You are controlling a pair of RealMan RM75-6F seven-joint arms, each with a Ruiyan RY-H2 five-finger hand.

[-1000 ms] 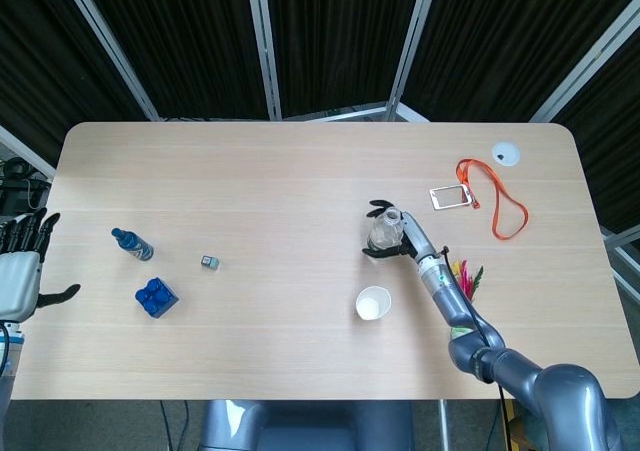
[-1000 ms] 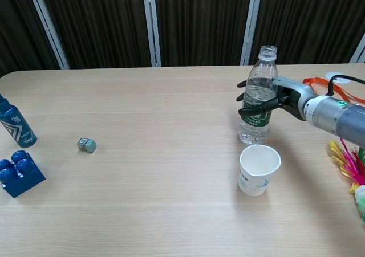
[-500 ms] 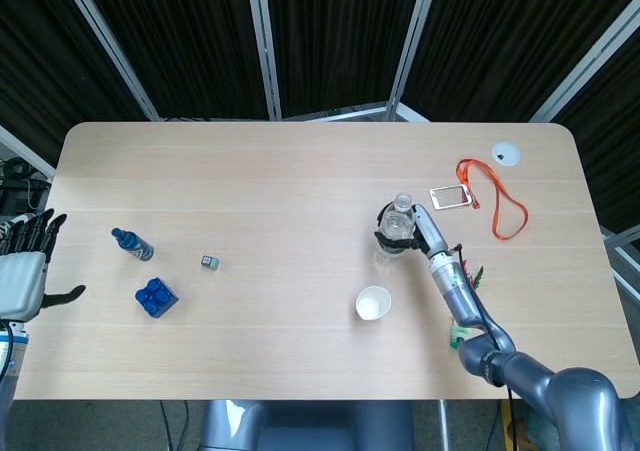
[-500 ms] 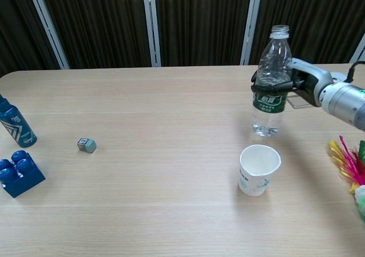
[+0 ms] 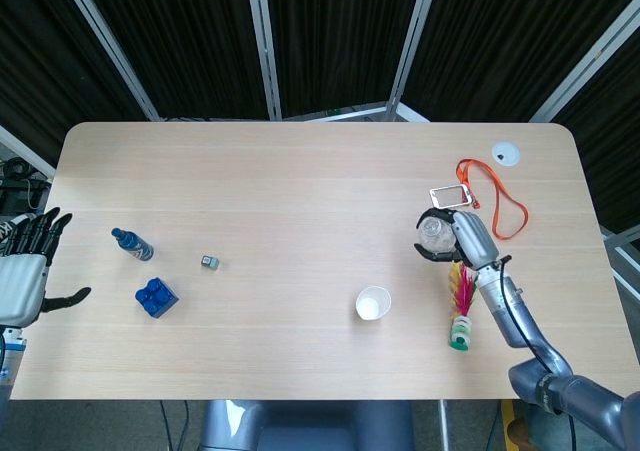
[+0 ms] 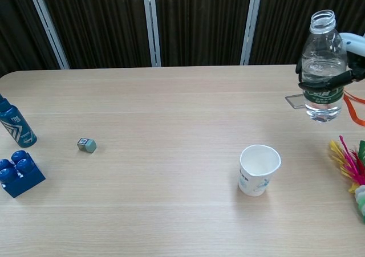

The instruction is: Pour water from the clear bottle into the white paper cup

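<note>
Chest view: my right hand (image 6: 349,74), fingers wrapped round the clear water bottle (image 6: 323,66), has lifted it upright off the table, right of the white paper cup (image 6: 259,170); tilting comes next; left hand (image 5: 25,276) open, idle.

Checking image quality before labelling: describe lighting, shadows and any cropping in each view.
Head view: even overhead light, sharp; white paper cup casts only a faint shadow. Chest view: sharp, soft shadows; right hand cropped at the frame edge, holding the clear plastic bottle.
</note>
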